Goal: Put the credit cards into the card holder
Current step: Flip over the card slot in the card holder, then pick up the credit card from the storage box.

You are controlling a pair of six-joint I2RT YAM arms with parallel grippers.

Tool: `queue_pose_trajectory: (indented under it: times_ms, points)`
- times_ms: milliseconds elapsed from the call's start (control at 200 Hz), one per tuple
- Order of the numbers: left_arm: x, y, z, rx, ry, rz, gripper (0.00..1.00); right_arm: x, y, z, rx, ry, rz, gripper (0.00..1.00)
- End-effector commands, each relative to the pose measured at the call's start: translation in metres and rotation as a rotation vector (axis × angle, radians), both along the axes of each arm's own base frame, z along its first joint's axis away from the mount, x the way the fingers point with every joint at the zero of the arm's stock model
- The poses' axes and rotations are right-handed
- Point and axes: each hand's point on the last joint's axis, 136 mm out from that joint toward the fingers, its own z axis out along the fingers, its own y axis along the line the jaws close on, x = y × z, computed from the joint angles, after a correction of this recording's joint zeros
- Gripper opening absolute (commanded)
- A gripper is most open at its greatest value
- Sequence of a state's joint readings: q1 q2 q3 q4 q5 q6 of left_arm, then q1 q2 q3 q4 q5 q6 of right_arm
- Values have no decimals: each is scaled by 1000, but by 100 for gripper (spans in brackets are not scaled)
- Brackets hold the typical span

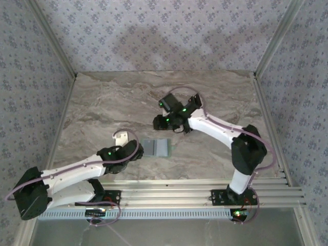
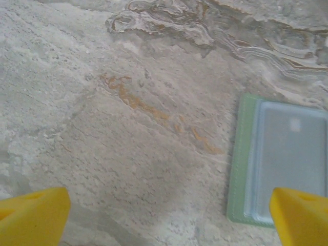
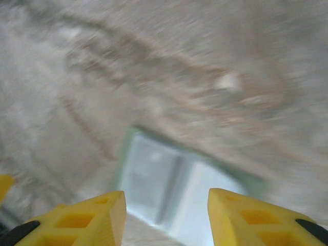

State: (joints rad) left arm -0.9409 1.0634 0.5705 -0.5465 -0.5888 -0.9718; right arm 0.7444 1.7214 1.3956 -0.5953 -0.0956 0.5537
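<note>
Between floral-patterned blue-grey walls (image 1: pixel 154 31), the beige marble-veined tabletop (image 1: pixel 102 102) looks matte and level. Towards its near edge lies the pale sage-green folding card holder (image 1: pixel 155 147), spread flat, slots up. Beside it the left gripper (image 2: pixel 166 210) gapes wide; just beyond it the right gripper (image 3: pixel 164 200) hovers half-parted, empty. Best pin one edge so the card holder cannot slide when a card goes in.
</note>
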Motion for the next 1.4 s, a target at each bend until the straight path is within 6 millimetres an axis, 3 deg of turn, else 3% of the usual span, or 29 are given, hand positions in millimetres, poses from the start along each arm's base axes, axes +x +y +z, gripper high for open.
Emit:
queue_pose_trajectory:
  times_ms: [0, 125, 430, 969, 1394]
  points:
    - [15, -8, 8, 0, 24, -23, 100, -1, -71, -26, -304, 26, -28, 47]
    - [26, -4, 3, 26, 62, -13, 100, 11, -101, -35, -458, 4, -50, 45]
    - [31, -7, -5, 46, 92, -20, 100, 30, -124, -54, -653, -5, -58, 40]
    - [30, -6, -10, 56, 101, -16, 100, 45, -122, -82, -605, 61, -64, 37]
    - [30, -6, -13, 61, 106, -14, 100, 45, -110, -84, -534, 78, -52, 31]
